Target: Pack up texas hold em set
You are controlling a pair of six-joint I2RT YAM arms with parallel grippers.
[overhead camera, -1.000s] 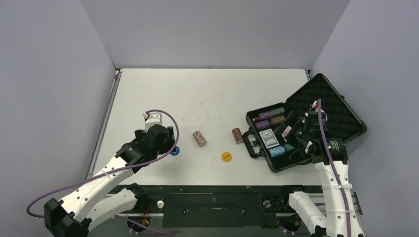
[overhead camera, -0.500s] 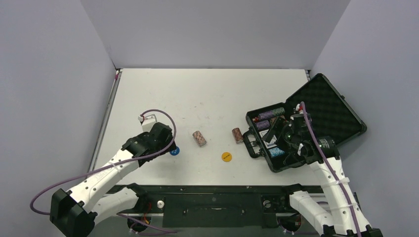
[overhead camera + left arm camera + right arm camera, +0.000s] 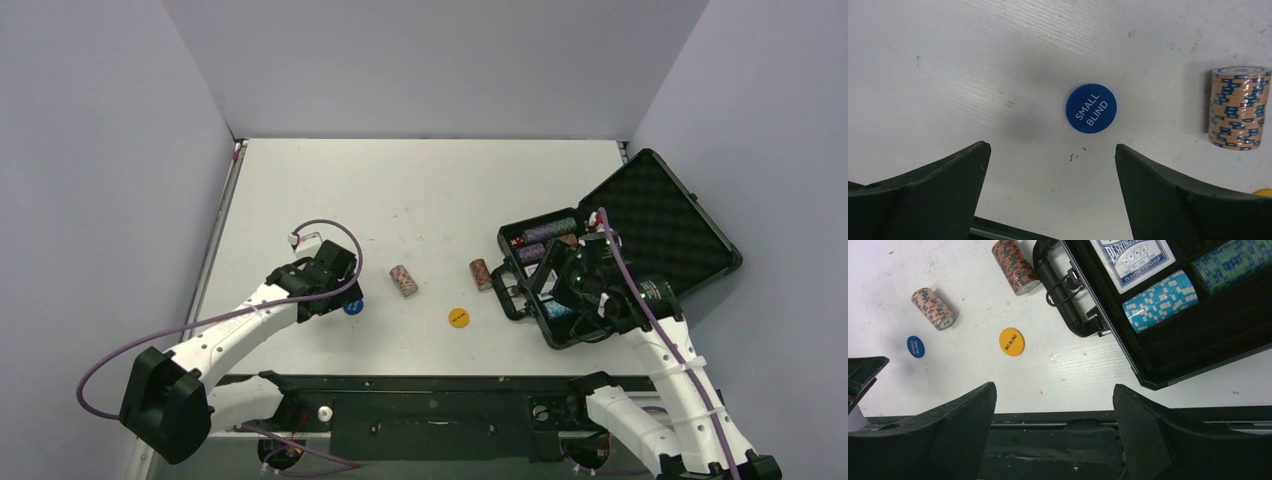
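At the bottom of the left wrist view, the left gripper [image 3: 1050,149] is hanging spread wide over the blue disc [image 3: 1091,108]. The right gripper [image 3: 1054,389] is gaping too, holding nothing, above the case [image 3: 662,215] at right. The yellow disc [image 3: 459,317] is lying mid-frame, with a peach stack [image 3: 403,280] and a brown stack [image 3: 481,273] lying above it. The open case is holding chips and a deck [image 3: 1132,257].

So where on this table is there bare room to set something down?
The far half of the table, from the back wall down to the peach chip stack and brown chip stack, is bare, as is the gap between them. Crowded: the right side, where the open case sits, its handle beside the brown stack.
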